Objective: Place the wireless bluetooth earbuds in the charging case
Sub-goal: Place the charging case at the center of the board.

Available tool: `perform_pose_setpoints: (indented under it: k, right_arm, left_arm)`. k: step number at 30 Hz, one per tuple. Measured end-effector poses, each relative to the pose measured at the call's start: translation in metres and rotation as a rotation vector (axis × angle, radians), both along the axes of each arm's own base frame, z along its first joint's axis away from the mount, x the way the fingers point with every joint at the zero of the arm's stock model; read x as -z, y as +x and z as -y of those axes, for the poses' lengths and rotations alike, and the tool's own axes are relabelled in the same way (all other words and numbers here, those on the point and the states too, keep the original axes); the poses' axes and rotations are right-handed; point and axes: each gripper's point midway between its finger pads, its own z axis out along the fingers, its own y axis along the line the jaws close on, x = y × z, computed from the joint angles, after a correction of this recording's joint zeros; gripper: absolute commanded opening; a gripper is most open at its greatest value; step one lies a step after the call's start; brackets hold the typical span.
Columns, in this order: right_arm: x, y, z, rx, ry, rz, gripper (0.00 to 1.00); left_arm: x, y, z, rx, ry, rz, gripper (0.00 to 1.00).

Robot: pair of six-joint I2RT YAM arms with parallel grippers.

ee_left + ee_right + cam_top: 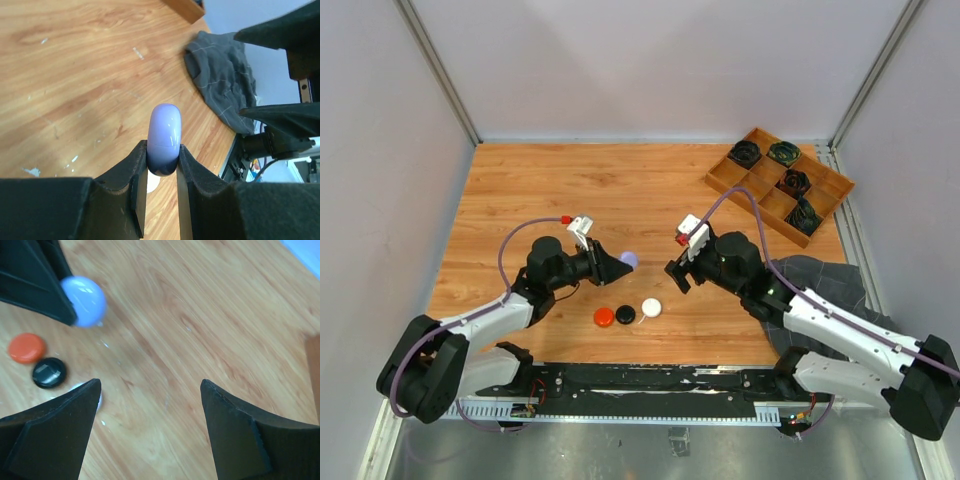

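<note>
Charging case, pale purple, was found pinched edge-on in the left gripper; the jaws were drawn in tight against its two broad faces, and the case appeared to be held clear of the table. A fine seam ran round its glossy, rounded shell; the lid looked closed. The right gripper stood near the held case with jaws wide apart and nothing between them. Earbuds as loose items could not be made out in any view; whether any sat inside the closed shell could not be told.

Step in hand, as judged: the case being moved in the left gripper; insertion not yet begun. The next move would call for the left gripper to let go of the case without first twisting the smooth shell out of its narrow pinch; slippage was judged the chief risk.

Beneath the grippers lay a red-orange disc, a black disc and a white disc in a short row; all were small, round and of hard plastic. Further out, a crumpled grey cloth lay to the right; a wooden compartmented tray held black coiled bundles at the far right corner. The table surface was wood-grained and lightly scuffed.
</note>
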Motion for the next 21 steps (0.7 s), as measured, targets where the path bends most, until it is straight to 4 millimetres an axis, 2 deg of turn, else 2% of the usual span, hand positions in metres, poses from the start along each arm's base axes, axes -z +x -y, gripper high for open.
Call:
perform_pose_setpoints:
  k: [4, 9, 14, 21]
  right_arm:
    - [0.024, 0.006, 0.029, 0.127, -0.050, 0.015, 0.82]
    - [0.041, 0.014, 0.055, 0.264, -0.065, 0.050, 0.82]
    - [0.045, 0.022, 0.073, 0.371, -0.064, 0.097, 0.82]
    - [0.041, 0.028, 0.084, 0.440, -0.048, 0.133, 0.82]
  left_arm:
    - [0.022, 0.003, 0.000, -0.044, 0.069, -0.130, 0.12]
    - [0.056, 0.010, 0.000, -0.105, 0.177, -0.296, 0.20]
    - [0.090, 0.007, -0.001, -0.146, 0.283, -0.442, 0.30]
    - [0.110, 0.007, 0.000, -0.171, 0.363, -0.535, 0.42]
